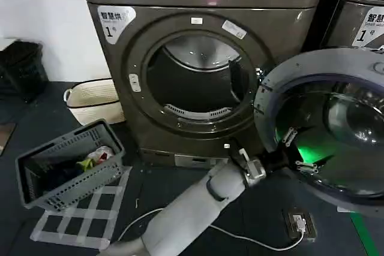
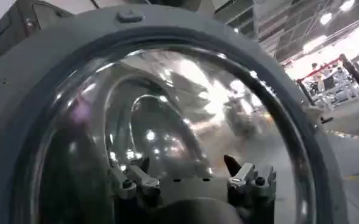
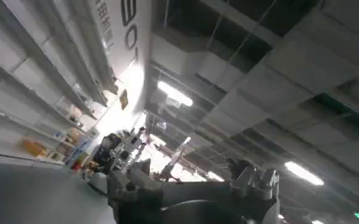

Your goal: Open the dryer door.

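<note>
The dryer door (image 1: 327, 127) stands swung wide open, so the task seems done. The left gripper (image 2: 191, 181) is at its glass, fingers apart.

Dark floor (image 1: 36, 124) with grey basket (image 1: 69, 166), cream basket (image 1: 93, 100), dryer (image 1: 198, 70).

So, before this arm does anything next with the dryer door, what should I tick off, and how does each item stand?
1. dryer door swung clear of the drum opening: ok, it stands wide open to the right.
2. left gripper position: ok, it sits at the door's inner glass; the left wrist view shows that glass right in front of it.
3. Left fingers gripping the door: cannot tell.
4. Floor under the arm: not ok, a white cable trails there.
5. laundry basket away from the door's swing: ok.
6. right gripper: ok, pointing up at the ceiling.
</note>
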{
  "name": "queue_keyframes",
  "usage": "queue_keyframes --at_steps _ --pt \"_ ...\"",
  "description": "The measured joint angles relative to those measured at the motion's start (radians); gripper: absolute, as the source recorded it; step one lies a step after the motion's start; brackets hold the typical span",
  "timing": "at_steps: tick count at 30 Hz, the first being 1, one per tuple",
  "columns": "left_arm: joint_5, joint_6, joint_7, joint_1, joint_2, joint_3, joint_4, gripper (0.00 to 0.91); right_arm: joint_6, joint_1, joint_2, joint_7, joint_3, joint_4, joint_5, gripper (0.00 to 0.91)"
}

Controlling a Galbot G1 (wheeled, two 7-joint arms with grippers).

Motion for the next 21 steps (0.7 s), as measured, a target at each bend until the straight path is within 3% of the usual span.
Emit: queue_keyframes --at_steps 10,21 --pt "0.006 0.036 0.017 0.038 0.051 0.005 -0.064 0.907 -0.008 0.005 -0.013 -0.046 0.006 -0.005 -0.002 0.907" --pt "-0.049 0.067 0.021 0.161 0.293 -0.025 -0.327 0.907 -0.044 0.027 -0.010 -0.086 -0.013 0.020 -0.008 0.907"
